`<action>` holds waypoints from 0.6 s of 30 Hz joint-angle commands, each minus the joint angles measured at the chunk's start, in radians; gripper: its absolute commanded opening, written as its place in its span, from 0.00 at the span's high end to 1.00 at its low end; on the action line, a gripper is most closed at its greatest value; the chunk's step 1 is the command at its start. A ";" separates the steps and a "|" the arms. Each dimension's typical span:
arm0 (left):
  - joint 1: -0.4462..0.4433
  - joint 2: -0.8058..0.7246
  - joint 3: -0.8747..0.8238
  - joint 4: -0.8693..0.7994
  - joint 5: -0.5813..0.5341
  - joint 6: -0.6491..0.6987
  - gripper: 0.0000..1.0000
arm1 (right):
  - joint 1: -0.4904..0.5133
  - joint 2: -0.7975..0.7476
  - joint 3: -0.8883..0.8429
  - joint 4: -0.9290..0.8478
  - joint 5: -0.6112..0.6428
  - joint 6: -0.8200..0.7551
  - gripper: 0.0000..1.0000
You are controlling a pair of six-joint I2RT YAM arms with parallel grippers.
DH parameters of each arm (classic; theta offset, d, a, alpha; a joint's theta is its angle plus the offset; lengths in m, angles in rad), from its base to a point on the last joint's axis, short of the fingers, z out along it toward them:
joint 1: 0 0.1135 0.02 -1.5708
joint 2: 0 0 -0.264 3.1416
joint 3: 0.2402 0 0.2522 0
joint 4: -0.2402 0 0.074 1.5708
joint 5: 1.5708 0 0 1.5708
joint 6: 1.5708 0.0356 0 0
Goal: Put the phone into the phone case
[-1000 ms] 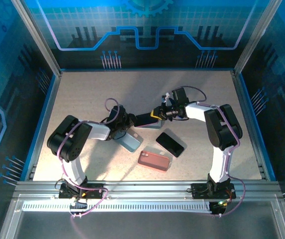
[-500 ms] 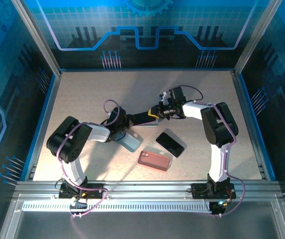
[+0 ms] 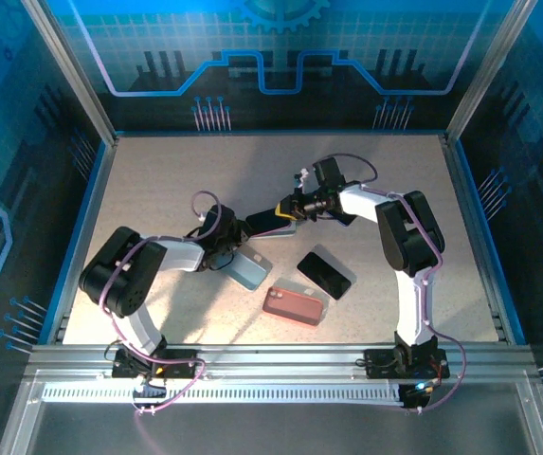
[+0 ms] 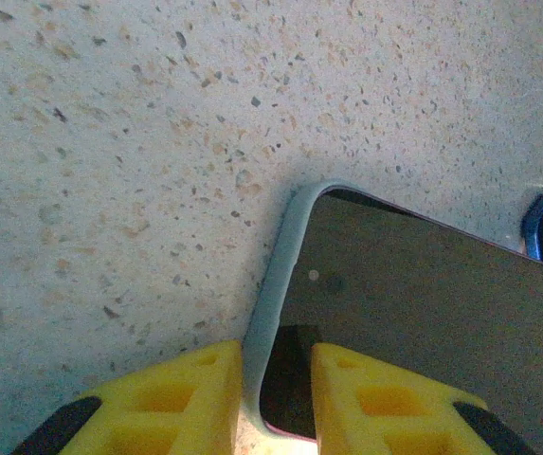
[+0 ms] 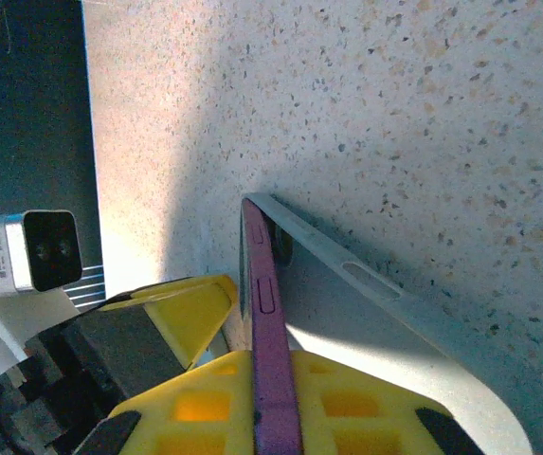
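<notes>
The phone (image 5: pixel 263 313) has purple sides and a dark screen (image 4: pixel 413 303). My right gripper (image 5: pixel 273 379) is shut on its edge and holds it tilted over the pale grey-blue phone case (image 5: pixel 375 284). One end of the phone sits inside the case rim (image 4: pixel 271 284). My left gripper (image 4: pixel 276 355) is part open around that rim, one finger outside the wall and the other on the screen side. From above, the phone (image 3: pixel 264 220) spans between the left gripper (image 3: pixel 243 232) and the right gripper (image 3: pixel 295 207) at mid-table.
Just in front of the grippers lies a second pale blue case (image 3: pixel 249 272). A black phone (image 3: pixel 325 274) and a salmon-red case (image 3: pixel 293 305) lie nearer the front. A blue edge (image 4: pixel 541 227) shows beyond the phone. Frame walls ring the table.
The right gripper has carried the phone left and slightly back, closer to the left gripper. The left gripper has shifted a little with the case. The loose items stayed put.
</notes>
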 commanded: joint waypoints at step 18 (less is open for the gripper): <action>0.022 0.089 0.166 0.011 0.150 0.037 0.74 | 0.026 0.048 0.002 -0.131 0.199 -0.067 0.87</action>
